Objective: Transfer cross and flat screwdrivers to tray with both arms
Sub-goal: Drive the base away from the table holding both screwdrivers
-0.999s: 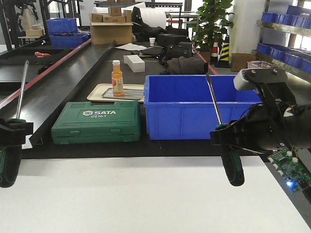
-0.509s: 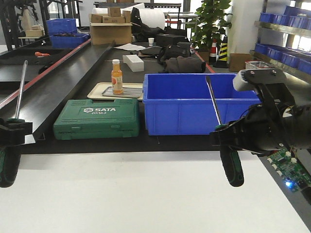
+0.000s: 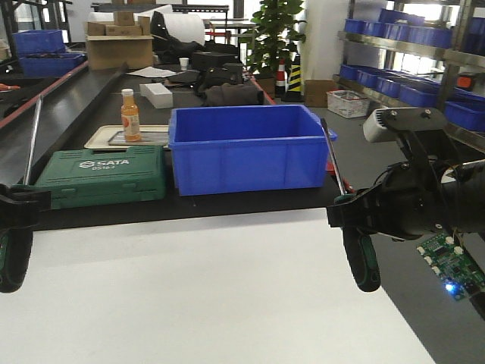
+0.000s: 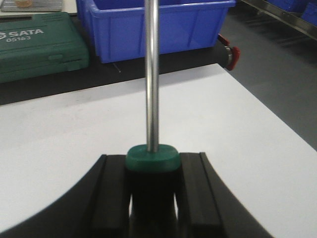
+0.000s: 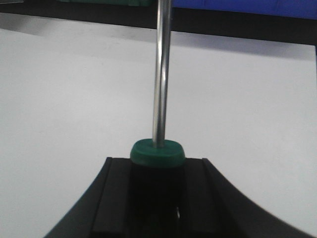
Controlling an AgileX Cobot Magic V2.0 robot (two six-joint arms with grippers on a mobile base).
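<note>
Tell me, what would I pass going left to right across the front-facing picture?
First the left screwdriver, gripped by the left end effector → green tool case → blue bin → right screwdriver, gripped by the right end effector → green circuit board.

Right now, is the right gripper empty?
No, the right gripper has its fingers shut on the screwdriver, shaft up.

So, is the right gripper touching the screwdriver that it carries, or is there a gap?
Touching. The right wrist view shows the right gripper closed on the black handle of the screwdriver, pressed flush on both sides below the green collar, with no gap.
</note>
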